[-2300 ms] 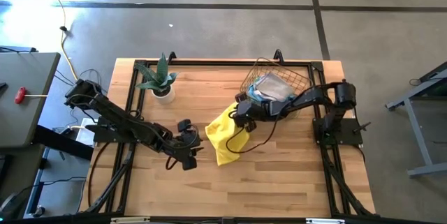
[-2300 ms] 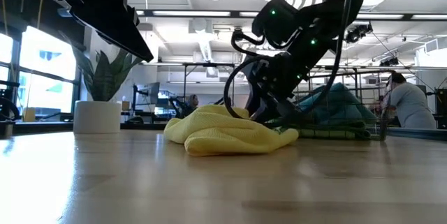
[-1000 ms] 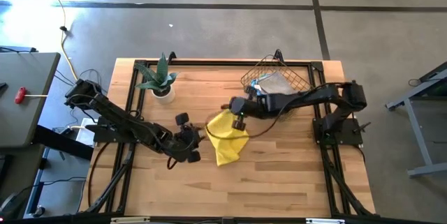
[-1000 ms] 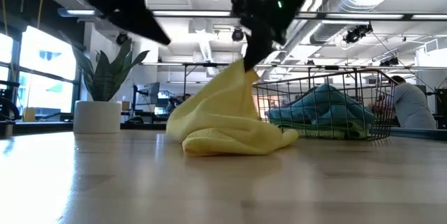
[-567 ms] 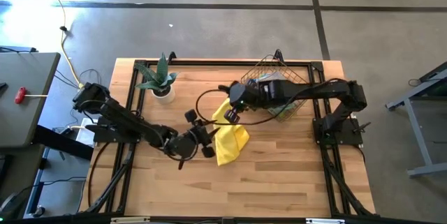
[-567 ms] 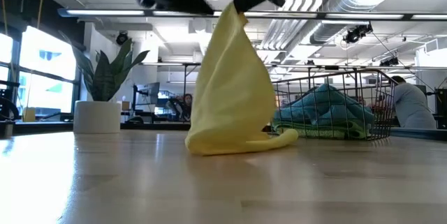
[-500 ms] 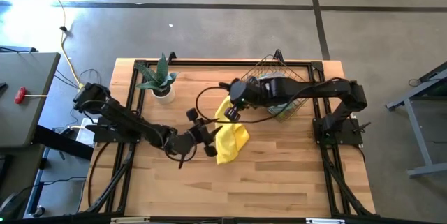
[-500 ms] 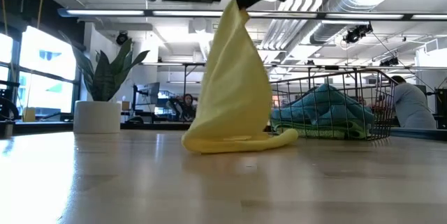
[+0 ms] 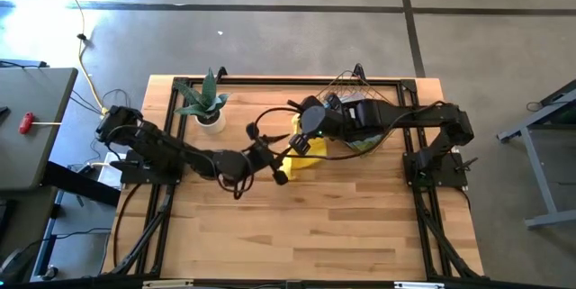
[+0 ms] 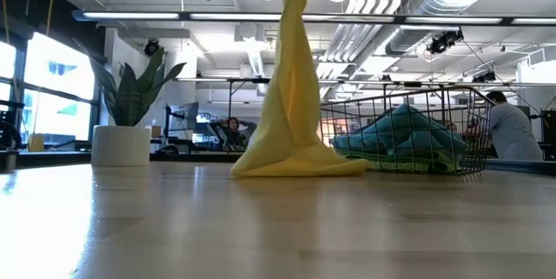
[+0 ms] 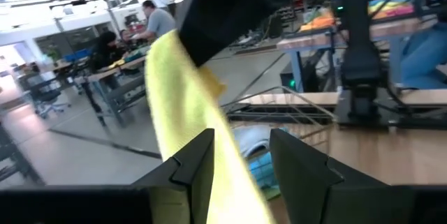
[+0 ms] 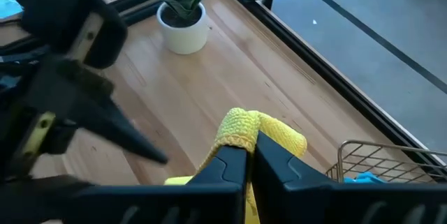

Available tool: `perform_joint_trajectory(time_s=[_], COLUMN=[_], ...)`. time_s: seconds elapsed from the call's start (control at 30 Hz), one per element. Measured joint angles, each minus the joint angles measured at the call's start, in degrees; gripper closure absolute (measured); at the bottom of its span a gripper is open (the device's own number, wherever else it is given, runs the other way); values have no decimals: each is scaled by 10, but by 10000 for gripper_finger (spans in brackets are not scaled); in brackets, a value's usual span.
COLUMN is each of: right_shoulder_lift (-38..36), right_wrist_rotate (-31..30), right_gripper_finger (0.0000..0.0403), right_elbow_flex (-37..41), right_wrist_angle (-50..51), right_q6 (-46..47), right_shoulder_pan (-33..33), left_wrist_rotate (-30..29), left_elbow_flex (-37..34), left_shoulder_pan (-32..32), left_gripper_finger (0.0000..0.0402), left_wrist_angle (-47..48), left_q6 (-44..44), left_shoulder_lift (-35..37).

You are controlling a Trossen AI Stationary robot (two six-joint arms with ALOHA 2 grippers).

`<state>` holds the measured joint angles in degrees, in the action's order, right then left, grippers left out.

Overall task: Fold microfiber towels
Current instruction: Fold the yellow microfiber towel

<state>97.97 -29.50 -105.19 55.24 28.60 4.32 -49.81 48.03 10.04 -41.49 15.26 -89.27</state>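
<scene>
Clutter is light: a potted plant [image 9: 203, 102] sits upper left of the counter [image 9: 360, 226], a wire basket [image 9: 360, 100] with more towels [image 10: 404, 136] upper right. My right end effector [image 12: 244, 155] is pinched shut on the yellow towel [image 10: 295, 96], which hangs vertically at frame centre, lower edge on the counter. My left end effector [image 11: 241, 155] stands part open just short of that towel, not gripping it.
</scene>
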Motion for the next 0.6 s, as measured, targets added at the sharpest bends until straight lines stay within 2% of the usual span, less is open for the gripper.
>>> perform_joint_trajectory(time_s=[0.23,0.47,0.6], right_shoulder_lift=[0,0,0], right_wrist_rotate=[-1,-27,-34], right_gripper_finger=[403,403,403], right_elbow_flex=[0,0,0], right_wrist_angle=[2,1,-3], right_q6=[-4,-19,-21], right_shoulder_pan=[0,-17,-25], left_wrist_rotate=[0,14,14], left_elbow_flex=[0,0,0], left_shoulder_pan=[-23,-12,-13], left_gripper_finger=[271,271,271], left_wrist_angle=[0,0,-3], left_q6=[-28,-49,-72], left_shoulder_lift=[0,-1,-27])
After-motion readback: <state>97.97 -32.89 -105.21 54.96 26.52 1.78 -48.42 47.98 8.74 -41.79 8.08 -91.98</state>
